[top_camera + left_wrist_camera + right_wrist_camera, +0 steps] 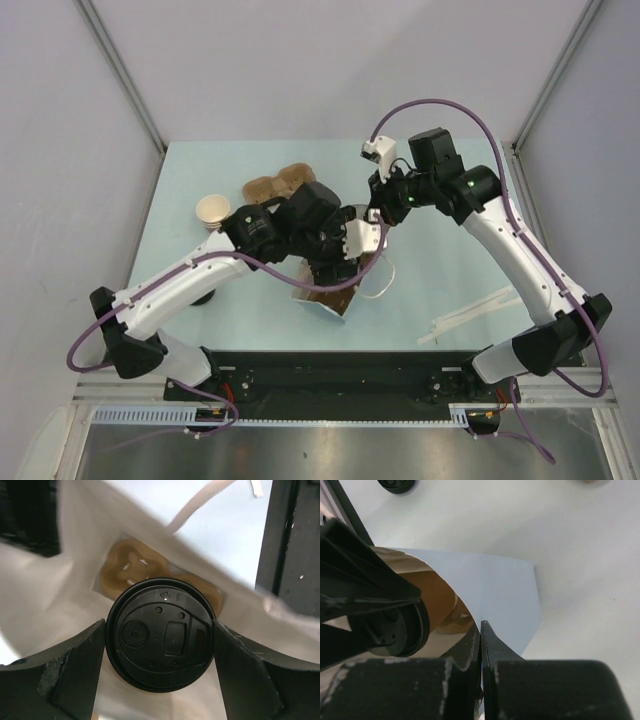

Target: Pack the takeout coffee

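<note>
Reaching into the blue paper bag (505,595), clamped the left tool (159,650) across the black lid of the takeout coffee (150,625); hung inside the bag's mouth, cup axis in line with the tool, pointed at the pulp carrier (127,565) on the bag's floor; pinched the bag's rim in the right tool (481,632), jaws together; judged a straight lowering by the left arm as next.

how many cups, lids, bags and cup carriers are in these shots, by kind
lidded coffee cup: 1
stack of lidless tan cups: 1
loose black lid: 1
blue paper bag: 1
pulp cup carrier on the table: 1
brown moulded carrier inside the bag: 1
total: 6
</note>
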Available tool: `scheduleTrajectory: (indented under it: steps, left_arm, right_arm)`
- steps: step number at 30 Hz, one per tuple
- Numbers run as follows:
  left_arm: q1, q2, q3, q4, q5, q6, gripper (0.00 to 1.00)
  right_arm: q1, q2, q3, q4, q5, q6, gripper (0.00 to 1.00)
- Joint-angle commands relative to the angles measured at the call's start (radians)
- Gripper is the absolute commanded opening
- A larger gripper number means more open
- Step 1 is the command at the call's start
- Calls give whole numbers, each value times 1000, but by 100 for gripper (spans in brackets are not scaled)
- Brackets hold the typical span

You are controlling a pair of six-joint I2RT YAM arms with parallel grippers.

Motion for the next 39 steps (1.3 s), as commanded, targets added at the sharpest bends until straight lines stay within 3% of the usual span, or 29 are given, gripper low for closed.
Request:
scheduleTrajectory:
  steps: [1, 17, 28, 39]
  left_arm:
    - [-36, -87, -98, 107, -88, 60, 1]
    - [11, -184, -216, 199, -96, 44, 0]
    - [151, -233, -196, 221, 45, -42, 0]
    - [169, -236, -123, 222, 151, -62, 0]
  right_arm:
    - [29, -102, -42, 114, -11, -6, 0]
    - [7, -144, -157, 120, -28, 20, 0]
    - [-56, -187, -215, 108, -77, 97, 0]
    - [-54, -201, -229, 96, -56, 106, 6]
